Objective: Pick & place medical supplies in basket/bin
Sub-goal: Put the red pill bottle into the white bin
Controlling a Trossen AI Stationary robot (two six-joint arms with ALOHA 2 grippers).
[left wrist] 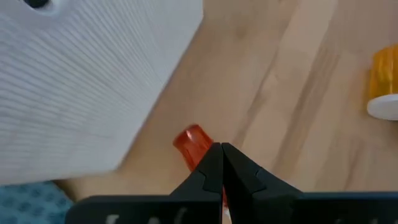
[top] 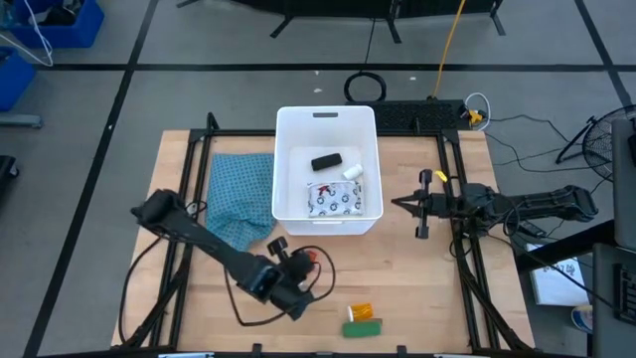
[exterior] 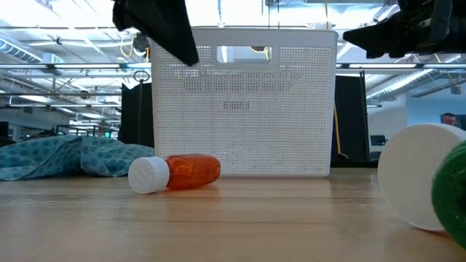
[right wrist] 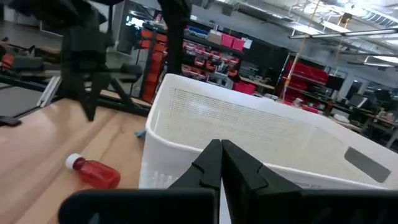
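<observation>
Red bottle [left wrist: 191, 142] lies just under left hand [left wrist: 221, 163].

Quick count: one white tub [top: 285, 164] with three items inside it, a black packet [top: 326, 161], a white cylinder [top: 353, 172] and a patterned white pouch [top: 334, 200]. Outside the tub there's one red bottle [top: 316, 259], one orange vial [top: 361, 311], one green packet [top: 363, 326] and one teal cloth [top: 238, 194]. Two arms total, so two grippers, left [top: 301, 270] and right [top: 422, 206]

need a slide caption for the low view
Red bottle lying on the table before the white tub, teal cloth at left.
</observation>
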